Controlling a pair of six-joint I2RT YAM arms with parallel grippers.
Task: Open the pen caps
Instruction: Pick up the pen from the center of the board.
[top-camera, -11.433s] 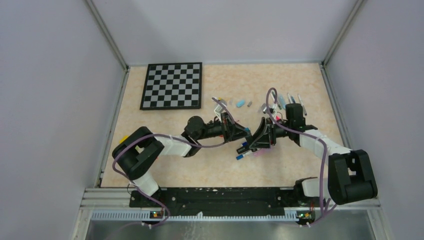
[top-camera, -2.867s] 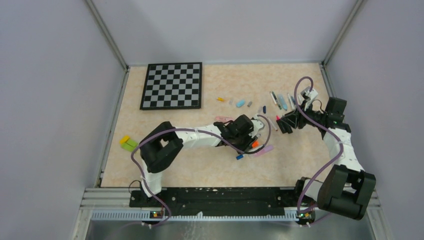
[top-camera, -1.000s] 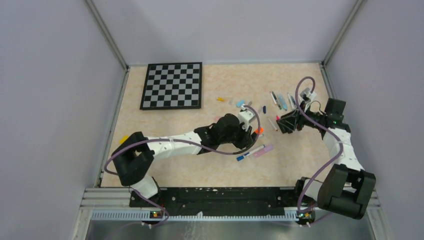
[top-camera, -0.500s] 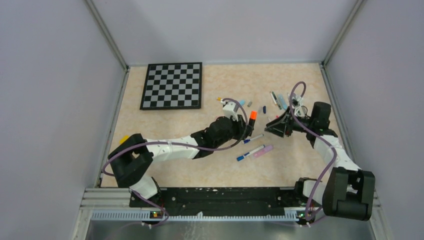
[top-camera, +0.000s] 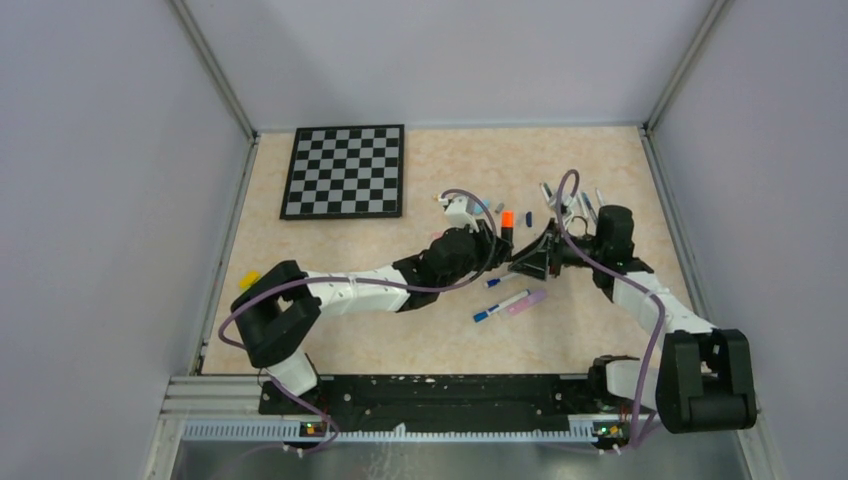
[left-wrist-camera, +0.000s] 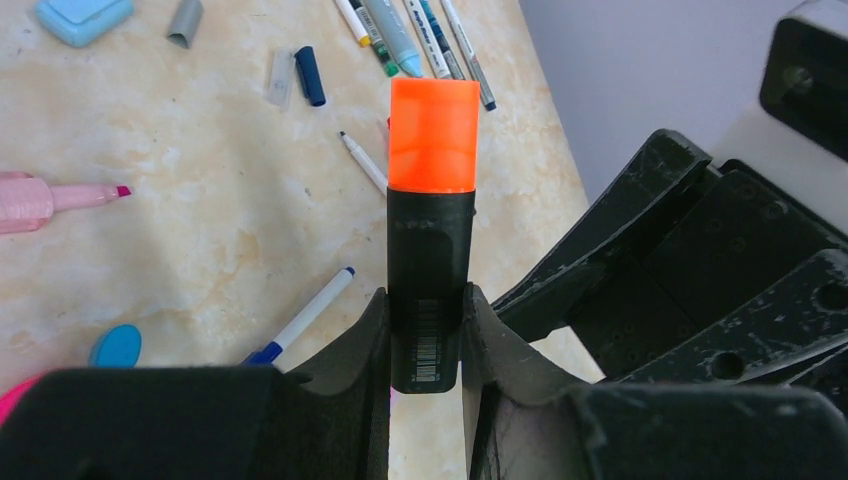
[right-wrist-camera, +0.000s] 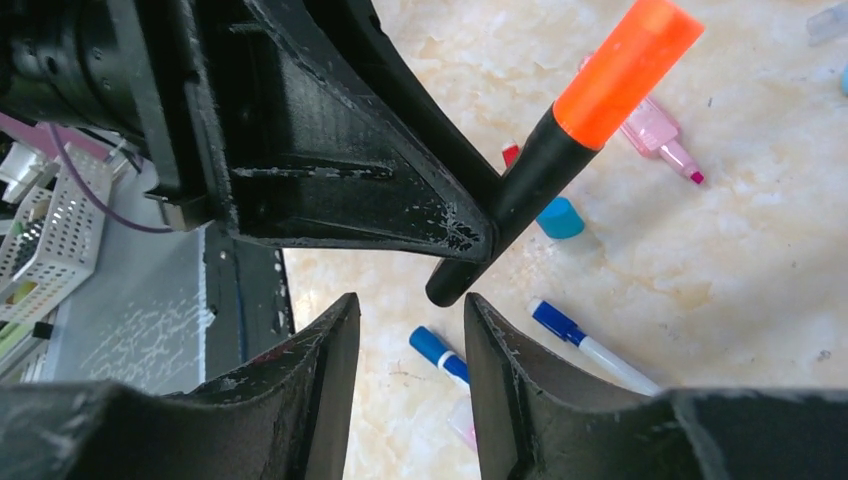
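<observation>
Clearly the step in hand is the uncapping of one marker. The left claw (left-wrist-camera: 425, 305) is clamped on the lower barrel of a black marker (left-wrist-camera: 430, 240) and holds it off the desk (top-camera: 400, 340). The marker is to the right of the chessboard (top-camera: 345, 172), about level with that board's near edge. The orange cap (left-wrist-camera: 433, 135) sits on the marker's free end, pointing away from the left claw. No gap shows at the seam, so this cap is not yet off.

The right claw (right-wrist-camera: 410, 305) hangs just beyond the marker, on the side away from the chessboard. Its jaws stand apart with nothing between them. In its own camera the marker's butt end, not the cap, lies nearest the gap.

Further right of the chessboard lies a row of thin pens (top-camera: 570, 200). A blue-capped pen (top-camera: 498, 306) and a pink marker (top-camera: 527, 302) rest on the desk, right of the chessboard and nearer than its near edge.

The next move likely calls for the right claw to close on the butt end of the black barrel. It would then hold the marker while the left claw opens and lets go.
</observation>
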